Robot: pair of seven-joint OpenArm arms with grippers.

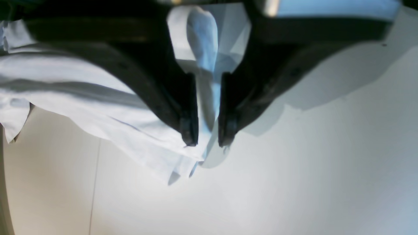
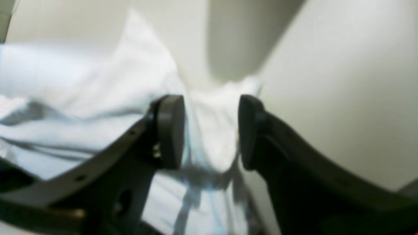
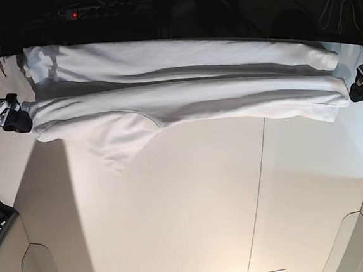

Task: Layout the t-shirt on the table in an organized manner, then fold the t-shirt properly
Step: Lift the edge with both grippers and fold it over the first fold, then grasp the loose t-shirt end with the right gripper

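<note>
We see the shirt [image 3: 184,94] stretched in a long band across the far side of the table [image 3: 194,211], a sleeve drooping near its right-arm end. Our left gripper [image 1: 208,142] stands narrowly parted and empty; our right gripper [image 2: 211,130] gapes wider, nothing between its pads.

The t-shirt [image 3: 184,91] spans the table's [image 3: 195,224] far edge; the near expanse lies unobstructed.
</note>
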